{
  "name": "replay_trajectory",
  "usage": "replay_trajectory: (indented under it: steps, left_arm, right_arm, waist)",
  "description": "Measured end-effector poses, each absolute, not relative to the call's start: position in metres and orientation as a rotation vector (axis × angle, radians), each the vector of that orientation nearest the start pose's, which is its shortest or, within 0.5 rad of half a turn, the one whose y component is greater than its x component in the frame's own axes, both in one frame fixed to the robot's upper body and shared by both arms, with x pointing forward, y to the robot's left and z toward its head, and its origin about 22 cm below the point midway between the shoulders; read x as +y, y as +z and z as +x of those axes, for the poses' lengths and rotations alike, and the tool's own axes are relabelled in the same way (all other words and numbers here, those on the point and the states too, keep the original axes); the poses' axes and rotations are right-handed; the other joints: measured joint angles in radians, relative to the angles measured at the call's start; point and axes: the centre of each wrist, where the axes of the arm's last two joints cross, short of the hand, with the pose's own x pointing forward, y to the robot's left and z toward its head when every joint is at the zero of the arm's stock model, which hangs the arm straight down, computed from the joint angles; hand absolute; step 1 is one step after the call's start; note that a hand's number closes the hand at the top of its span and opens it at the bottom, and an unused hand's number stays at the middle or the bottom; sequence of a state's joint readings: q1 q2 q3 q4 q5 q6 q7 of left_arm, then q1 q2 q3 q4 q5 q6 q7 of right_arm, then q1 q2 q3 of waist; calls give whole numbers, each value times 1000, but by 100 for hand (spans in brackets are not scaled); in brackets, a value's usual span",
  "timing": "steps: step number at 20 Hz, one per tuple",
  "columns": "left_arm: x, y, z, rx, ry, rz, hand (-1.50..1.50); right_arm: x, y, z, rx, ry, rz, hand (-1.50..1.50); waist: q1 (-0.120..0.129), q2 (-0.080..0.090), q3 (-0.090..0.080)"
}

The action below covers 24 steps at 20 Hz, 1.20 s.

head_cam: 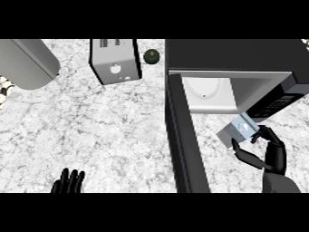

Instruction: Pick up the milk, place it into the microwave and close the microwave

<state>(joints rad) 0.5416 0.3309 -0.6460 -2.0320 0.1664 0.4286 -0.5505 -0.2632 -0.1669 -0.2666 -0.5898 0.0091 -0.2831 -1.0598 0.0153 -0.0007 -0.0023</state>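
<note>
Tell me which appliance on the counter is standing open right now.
The microwave: its door is swung out toward the robot, baring the white inside. The toaster to its left has no door, only slots on top.

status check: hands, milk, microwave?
Right hand shut on milk, held just outside the microwave opening. Left hand open, resting at lower edge. Microwave door open; nothing blocking the opening.

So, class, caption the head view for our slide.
Right hand holds the milk before the open microwave; left hand rests low.
</note>
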Motion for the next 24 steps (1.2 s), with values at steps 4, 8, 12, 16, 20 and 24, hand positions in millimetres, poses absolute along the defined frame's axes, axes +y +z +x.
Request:
replay_trajectory:
  steps: [4,8,12,16,20,24]
  left_arm:
    - [182,22,83,-1905,64,-106,-150]
    - [179,25,80,-1903,79,-118,-150]
    - [191,21,80,-1894,78,-107,-150]
    - [193,20,79,-1887,81,-107,-150]
    - [198,15,72,-1879,86,-106,-150]
    - [208,11,76,-1875,98,-98,-150]
  right_arm:
    - [-327,-139,244,-1807,149,-520,150]
    - [-332,-137,250,-1827,148,-409,150]
    - [-322,-140,249,-1847,141,-303,150]
    - [-309,-137,256,-1876,130,-226,150]
    - [-292,-135,256,-1911,125,-169,150]
    - [-270,-120,266,-1959,130,-161,150]
  waist:
    - [3,0,0]
    - [3,1,1]
    - [-1,-1,-1]
    - [-5,-2,0]
    - [-10,-3,0]
    - [-14,-3,1]
